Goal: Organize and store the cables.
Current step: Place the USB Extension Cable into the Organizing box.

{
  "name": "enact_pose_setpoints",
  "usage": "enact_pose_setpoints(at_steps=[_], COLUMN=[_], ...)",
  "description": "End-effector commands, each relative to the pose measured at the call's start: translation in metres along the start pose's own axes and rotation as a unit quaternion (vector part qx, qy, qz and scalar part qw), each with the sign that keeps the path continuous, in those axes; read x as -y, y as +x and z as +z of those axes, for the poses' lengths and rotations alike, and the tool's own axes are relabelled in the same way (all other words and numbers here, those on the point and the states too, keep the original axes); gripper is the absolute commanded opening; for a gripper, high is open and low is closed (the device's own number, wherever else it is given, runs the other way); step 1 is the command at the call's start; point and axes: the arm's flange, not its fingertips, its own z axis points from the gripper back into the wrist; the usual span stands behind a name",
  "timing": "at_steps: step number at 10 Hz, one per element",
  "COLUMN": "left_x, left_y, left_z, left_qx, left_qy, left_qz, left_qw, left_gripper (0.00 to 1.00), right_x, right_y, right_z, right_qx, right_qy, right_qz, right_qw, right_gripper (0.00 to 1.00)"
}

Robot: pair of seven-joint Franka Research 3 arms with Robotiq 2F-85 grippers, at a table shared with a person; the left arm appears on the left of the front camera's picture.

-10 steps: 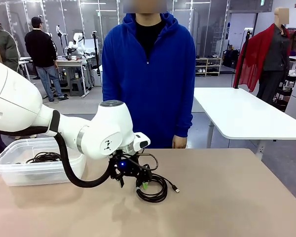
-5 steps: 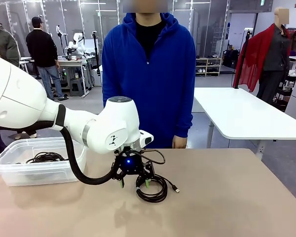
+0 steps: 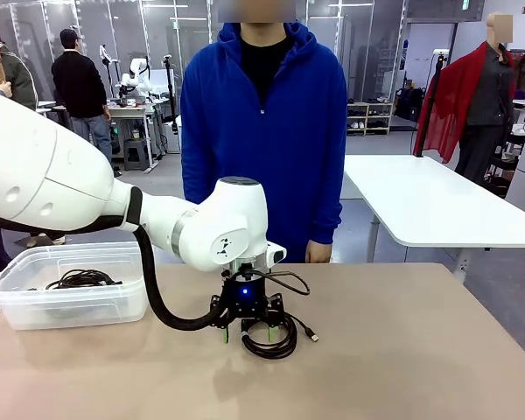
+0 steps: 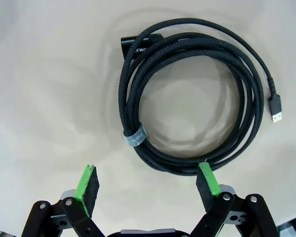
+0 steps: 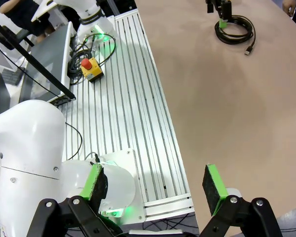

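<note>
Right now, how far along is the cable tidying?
Done: one cable already lies in the bin. In hand: the left claw hangs open over the coiled cable on the table, one pad at its rim, nothing gripped. The right claw is open, off to the side. Left: grasp that coil and put it in the bin.

White left arm has swung further right across the tan table. Its black, green-padded left gripper (image 3: 248,333), earlier tilted and coming in from the left of the coiled black braided USB cable (image 3: 272,333), now points straight down over the coil's left side, jaws wide. The arm's round white elbow joint (image 3: 232,223) sits higher and further right.
</note>
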Motion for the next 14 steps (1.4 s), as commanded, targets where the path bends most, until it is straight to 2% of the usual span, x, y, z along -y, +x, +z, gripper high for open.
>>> enact_pose_setpoints(at_steps=[1, 5, 6, 8, 9, 10, 14], left_x=[0.006, 0.000, -0.003, -0.010, -0.010, -0.011, -0.008], left_y=[0.003, 0.002, 0.005, 0.011, 0.013, 0.015, 0.020], left_z=[0.003, -0.005, -0.005, -0.010, -0.012, -0.013, -0.020], left_qx=[0.024, 0.017, 0.021, 0.028, 0.034, 0.037, 0.036], left_qy=[0.038, 0.043, 0.043, 0.028, 0.029, 0.030, 0.028], left_qz=[0.020, 0.027, 0.030, 0.037, 0.036, 0.039, 0.041], left_qw=[0.999, 0.999, 0.998, 0.999, 0.998, 0.998, 0.998], left_gripper=[1.00, 1.00, 0.90, 0.55, 0.23, 0.00, 0.00], right_x=[0.000, 0.000, 0.000, 0.000, 0.000, 0.000, 0.000], right_y=[0.002, 0.002, 0.002, 0.002, 0.002, 0.002, 0.002], right_z=[0.002, 0.002, 0.002, 0.002, 0.002, 0.002, 0.002], right_qx=[0.004, 0.004, 0.004, 0.004, 0.004, 0.004, 0.004], right_qy=[0.000, 0.000, 0.000, 0.000, 0.000, 0.000, 0.000], right_qz=[0.000, 0.000, 0.000, 0.000, 0.000, 0.000, 0.000], right_qw=[1.000, 1.000, 1.000, 1.000, 1.000, 1.000, 1.000], right_gripper=[1.00, 1.00, 1.00, 1.00, 1.00, 1.00, 1.00])
